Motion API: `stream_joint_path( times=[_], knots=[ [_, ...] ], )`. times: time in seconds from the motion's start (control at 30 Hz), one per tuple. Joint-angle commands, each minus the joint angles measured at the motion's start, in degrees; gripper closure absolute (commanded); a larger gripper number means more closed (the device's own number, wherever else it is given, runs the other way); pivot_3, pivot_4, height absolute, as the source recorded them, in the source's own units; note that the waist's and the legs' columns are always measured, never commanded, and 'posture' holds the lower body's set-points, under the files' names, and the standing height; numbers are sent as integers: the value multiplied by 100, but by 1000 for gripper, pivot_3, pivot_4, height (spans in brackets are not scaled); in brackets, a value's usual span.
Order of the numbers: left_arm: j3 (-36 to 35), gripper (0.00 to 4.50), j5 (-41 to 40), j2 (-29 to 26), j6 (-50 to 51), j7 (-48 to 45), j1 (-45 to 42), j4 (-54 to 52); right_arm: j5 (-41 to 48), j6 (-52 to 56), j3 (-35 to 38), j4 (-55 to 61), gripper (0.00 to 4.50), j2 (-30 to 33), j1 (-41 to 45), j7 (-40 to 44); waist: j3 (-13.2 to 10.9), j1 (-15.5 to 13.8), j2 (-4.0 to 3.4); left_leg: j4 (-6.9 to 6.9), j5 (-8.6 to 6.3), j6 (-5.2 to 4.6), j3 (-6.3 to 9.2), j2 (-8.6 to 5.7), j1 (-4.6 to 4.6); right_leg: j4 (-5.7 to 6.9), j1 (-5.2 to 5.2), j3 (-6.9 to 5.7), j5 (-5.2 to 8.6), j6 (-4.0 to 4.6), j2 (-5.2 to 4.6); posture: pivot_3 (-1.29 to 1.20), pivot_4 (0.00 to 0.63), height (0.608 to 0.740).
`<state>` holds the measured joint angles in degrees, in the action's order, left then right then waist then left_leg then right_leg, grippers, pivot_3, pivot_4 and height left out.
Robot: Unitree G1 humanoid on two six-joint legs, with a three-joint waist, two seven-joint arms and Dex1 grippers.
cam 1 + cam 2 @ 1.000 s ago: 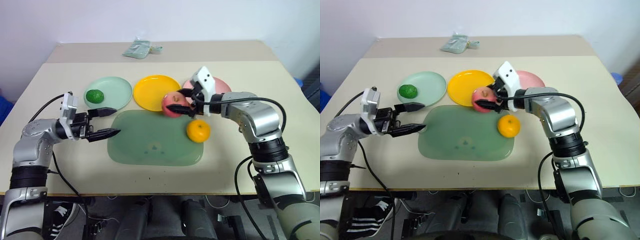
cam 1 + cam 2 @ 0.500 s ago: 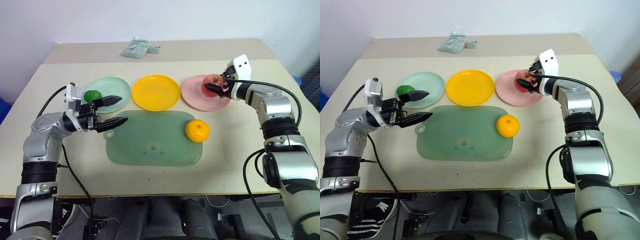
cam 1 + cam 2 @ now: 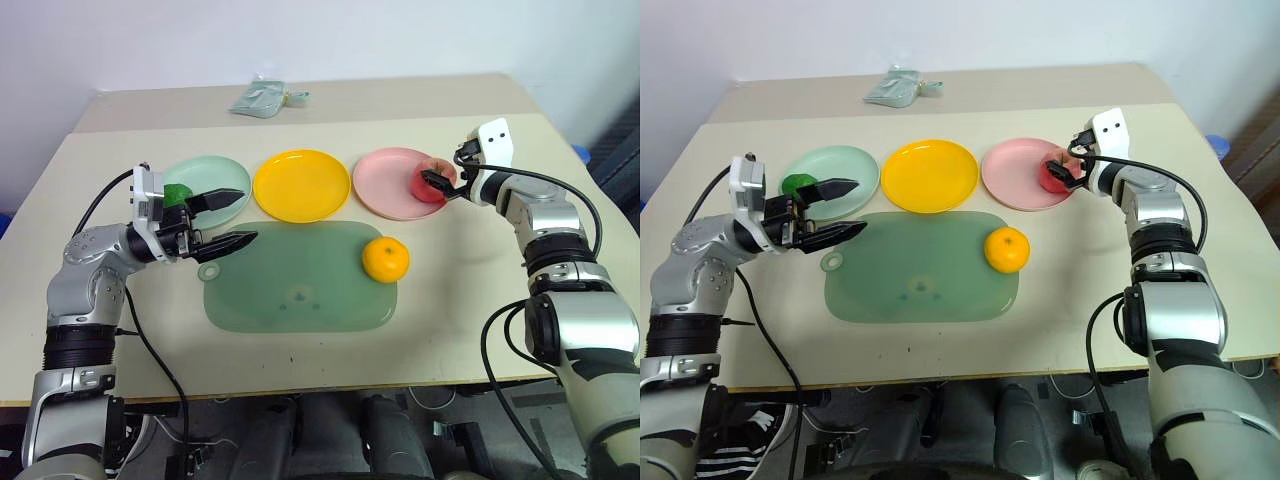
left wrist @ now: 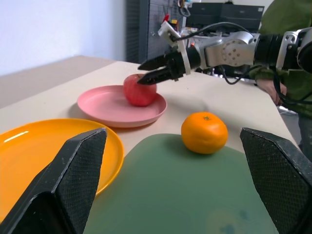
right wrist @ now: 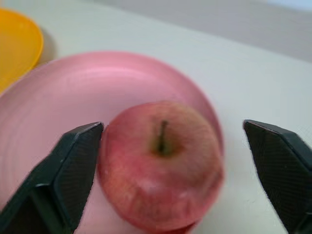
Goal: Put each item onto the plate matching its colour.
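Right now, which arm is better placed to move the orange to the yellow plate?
Probably right: its open end effector has just let go of the apple, and the orange lies on that side of the mat.

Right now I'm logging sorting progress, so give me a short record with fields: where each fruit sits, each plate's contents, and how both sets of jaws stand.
apple: resting on the pink plate, stem up
green fruit: on the mint plate
orange: on the green mat, not on any plate
yellow plate: nothing on it
right gripper: jaws open on either side of the apple, not gripping it
left gripper: jaws open, holding nothing, near the mint plate
left to do: the orange to the yellow plate
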<state>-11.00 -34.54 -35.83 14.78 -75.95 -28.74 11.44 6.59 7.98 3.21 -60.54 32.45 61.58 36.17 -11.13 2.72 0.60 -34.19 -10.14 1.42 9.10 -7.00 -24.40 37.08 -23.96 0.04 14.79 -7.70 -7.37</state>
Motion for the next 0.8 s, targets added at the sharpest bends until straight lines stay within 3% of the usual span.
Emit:
stream_joint_path(
  times=[0.03, 0.23, 0.37, 0.6, 0.8],
  knots=[
    [-133, 0, -124, -32, -23, -3, 10, -155, 96, -202, 240, 96, 12, 5, 270, -22, 0, -7, 0, 0, 1, 1, 0, 0, 0, 0, 0, 0, 0, 1, 0, 0, 150, 740],
    [-134, 0, -131, -50, 0, -17, 24, -167, 665, -376, 619, 969, 12, 18, 6, 787, 0, -6, -1, 0, 2, 3, 0, 0, 0, 1, -1, 1, -2, 2, 0, 0, 150, 740],
    [-105, 0, -72, -112, -23, -70, 87, -167, 1153, 267, 415, 3124, 12, 279, -1215, 1996, 1, -33, 2, 3, 1, 2, 8, 2, -1, -1, 0, -1, -1, 2, 3, 0, 150, 740],
    [70, 0, 8, -200, 12, -309, 243, -205, 1691, 1763, 369, 5928, 12, 562, -2831, 2010, 1, -31, 1, -7, 4, 6, 7, 1, -1, 7, -1, 1, -1, 2, 0, 0, 150, 740],
    [292, 0, 244, -281, -139, -539, 259, -30, 1884, 2351, 483, 6608, 12, 537, -3426, 1667, 1, -42, 1, -10, 9, 8, -6, 18, 2, 2, 0, 2, -10, 17, 7, 0, 150, 740]
  ],
)
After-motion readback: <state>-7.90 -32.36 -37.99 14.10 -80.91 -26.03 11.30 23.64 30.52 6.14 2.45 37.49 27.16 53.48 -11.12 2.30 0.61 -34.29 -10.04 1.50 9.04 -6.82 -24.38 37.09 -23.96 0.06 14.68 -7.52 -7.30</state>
